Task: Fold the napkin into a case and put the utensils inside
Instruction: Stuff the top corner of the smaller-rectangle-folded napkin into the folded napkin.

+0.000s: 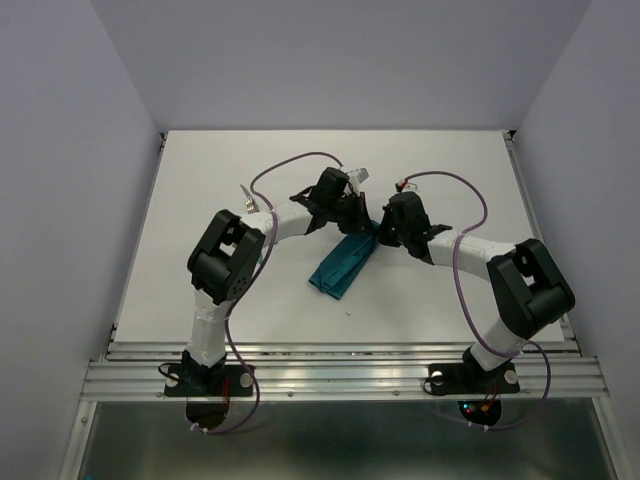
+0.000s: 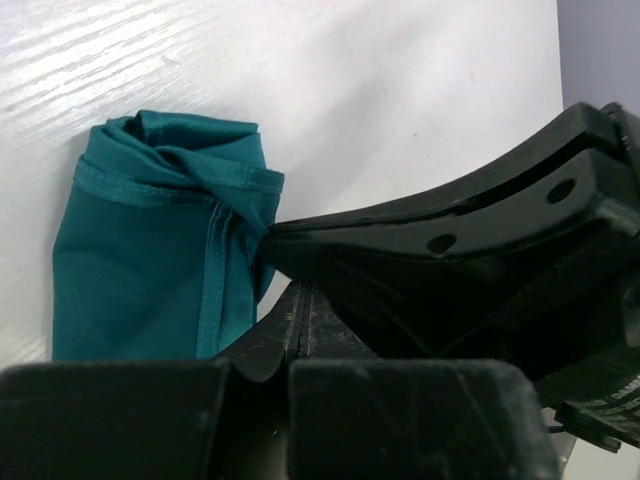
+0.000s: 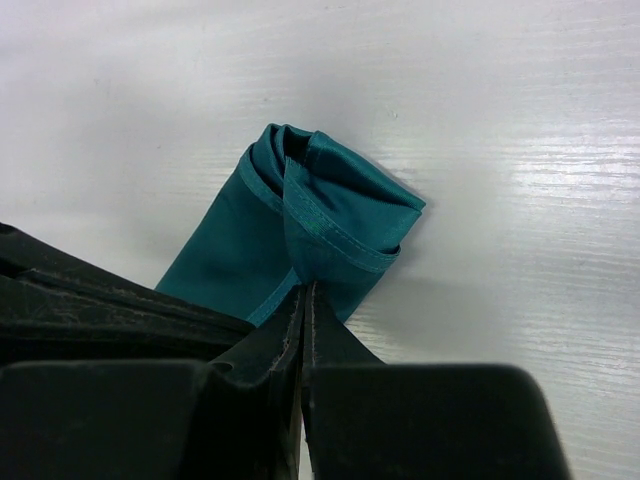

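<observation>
The teal-green napkin (image 1: pixel 340 265) lies folded into a narrow, long case shape in the middle of the table, running from near left to far right. Both grippers meet at its far end. My right gripper (image 3: pixel 305 288) is shut on a hemmed flap of the napkin (image 3: pixel 330 215) and pulls it up slightly. Shut as well, my left gripper (image 2: pixel 302 290) has its tips tucked under the right gripper's fingers (image 2: pixel 440 240), next to the napkin (image 2: pixel 140 270); no cloth shows between its jaws. Silver heads of the utensils (image 1: pixel 248 197) peek out behind the left arm.
The white table (image 1: pixel 200 170) ends at a metal rail (image 1: pixel 340 375) by the arm bases. Lilac walls stand on the left, right and far sides. The two arms come close together over the table's middle.
</observation>
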`<action>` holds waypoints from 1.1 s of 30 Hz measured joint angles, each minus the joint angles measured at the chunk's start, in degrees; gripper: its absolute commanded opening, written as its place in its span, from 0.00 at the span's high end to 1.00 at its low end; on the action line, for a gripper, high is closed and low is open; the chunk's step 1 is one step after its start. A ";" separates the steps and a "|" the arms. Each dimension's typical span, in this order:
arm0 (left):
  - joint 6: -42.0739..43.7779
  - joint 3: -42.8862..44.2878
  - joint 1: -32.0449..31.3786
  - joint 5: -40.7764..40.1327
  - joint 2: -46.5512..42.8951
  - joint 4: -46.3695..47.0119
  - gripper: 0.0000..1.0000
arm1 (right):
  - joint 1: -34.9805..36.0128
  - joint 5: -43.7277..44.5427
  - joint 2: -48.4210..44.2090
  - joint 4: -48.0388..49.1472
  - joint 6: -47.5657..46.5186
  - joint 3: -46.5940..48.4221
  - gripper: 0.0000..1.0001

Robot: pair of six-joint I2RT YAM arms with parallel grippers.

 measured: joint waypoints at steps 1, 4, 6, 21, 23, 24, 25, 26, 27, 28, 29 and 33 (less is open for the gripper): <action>0.22 -0.46 0.26 -0.09 -0.28 -0.15 1.00 | 0.00 0.00 0.00 -0.02 0.00 0.00 0.99; 1.03 -2.08 0.81 -0.94 -0.96 -0.74 1.00 | 0.00 -0.04 0.00 -0.02 0.00 0.00 0.99; 1.49 -2.75 1.29 -1.75 -0.96 -1.27 1.00 | 0.00 -0.13 0.00 -0.02 0.00 0.00 0.99; 2.73 -4.24 2.29 -2.86 1.99 -1.90 1.00 | 0.00 -0.87 0.00 -0.02 0.00 0.00 0.99; 2.34 -3.63 2.19 -1.14 3.52 -1.31 1.00 | 0.00 -1.03 0.02 -0.02 0.00 0.00 0.99; 2.36 -3.30 2.08 -1.05 3.72 -1.18 1.00 | 0.00 -1.05 0.02 -0.02 0.00 0.00 0.99; 2.43 -2.91 1.90 -0.96 3.89 -1.11 1.00 | 0.00 -1.05 0.02 -0.02 0.00 0.00 0.99; 2.47 -2.54 1.68 -0.72 4.26 -1.11 1.00 | 0.00 -1.07 0.02 -0.02 0.00 0.00 0.99; 2.45 -2.23 1.55 -0.37 4.61 -1.07 1.00 | 0.00 -1.11 0.02 -0.04 0.00 0.00 0.99; 2.45 -1.81 1.44 0.15 5.03 -1.01 1.00 | 0.00 -1.16 0.02 -0.04 0.00 0.00 0.99; 2.45 -1.49 1.40 0.42 5.31 -0.98 1.00 | 0.00 -1.22 0.02 -0.04 -0.02 0.00 0.99; 2.40 -0.81 1.25 1.60 6.08 -0.48 1.00 | 0.00 -1.27 0.02 -0.04 -0.04 0.00 0.99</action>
